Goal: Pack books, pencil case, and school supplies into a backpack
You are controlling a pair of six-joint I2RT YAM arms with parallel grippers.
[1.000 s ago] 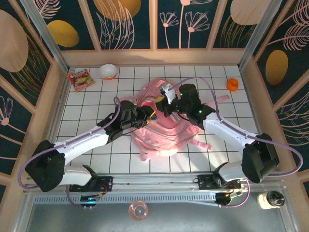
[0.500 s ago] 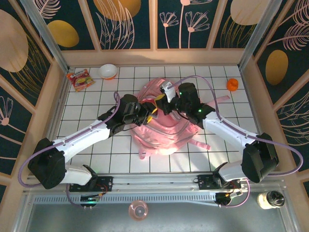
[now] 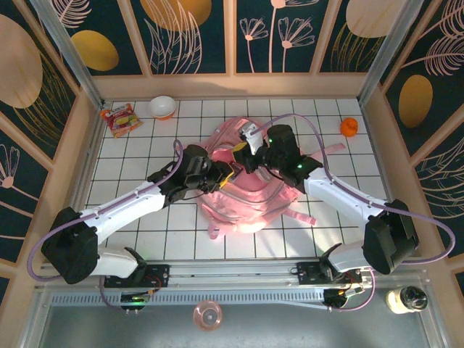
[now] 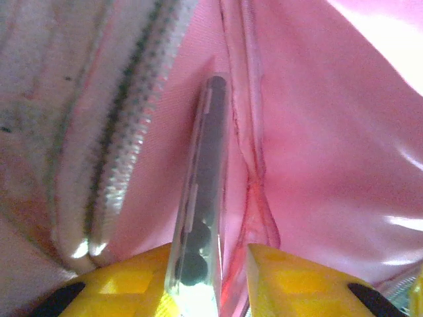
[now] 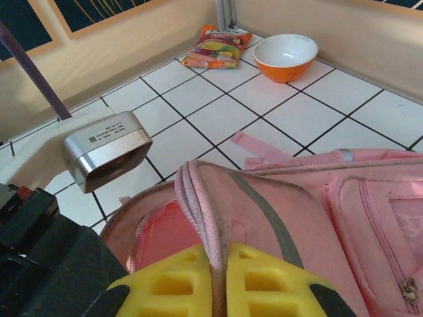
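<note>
- the large soft pink school backpack (image 3: 250, 199) lies in the middle of the white tiled table (image 3: 123, 170), its opening turned toward the far side, and both arms meet over that opening.
- the left gripper (image 3: 223, 172) reaches into the opening from the left. in the left wrist view its yellow fingertips (image 4: 132, 287) stand on either side of a thin dark grey calculator-like device (image 4: 206, 191), seen edge-on inside a clear sleeve.
- the device stands upright against the pink lining, down inside the backpack, with a zip band running up to its left.
- the left gripper (image 4: 211, 290) is partly open. the left pad lies against the device and a sliver of pink shows before the right pad, so i cannot tell whether it is gripping.
- the right gripper (image 5: 217, 267) is closed tight on the backpack's (image 5: 284, 205) piped rim, pinching the fabric edge between its yellow pads (image 5: 162, 284) and holding it raised. from above, the right gripper (image 3: 243, 154) sits at the far edge of the opening.
- an orange bowl with a white inside (image 3: 162, 106) and a red-and-yellow snack packet (image 3: 119, 118) sit at the far left corner, just beside each other and well apart from the backpack.
- a small orange thing (image 3: 349, 127) sits near the far right edge.
</note>
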